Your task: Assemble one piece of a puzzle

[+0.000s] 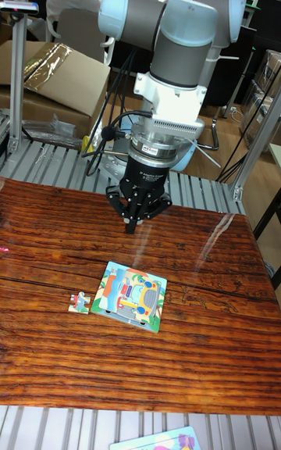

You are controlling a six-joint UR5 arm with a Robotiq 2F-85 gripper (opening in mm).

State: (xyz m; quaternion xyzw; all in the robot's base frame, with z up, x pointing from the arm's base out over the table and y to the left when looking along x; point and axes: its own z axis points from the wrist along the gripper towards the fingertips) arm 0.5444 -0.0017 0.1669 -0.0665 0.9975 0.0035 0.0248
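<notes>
One small loose cardboard puzzle piece (79, 303) (blue and red print) lies on the dark wooden table (211, 325), below and left of the pincer, just beside the left edge of the square colourful puzzle board (130, 295). Above both hangs the black two-finger pincer (130, 225), fingers drawn together, holding nothing.
</notes>
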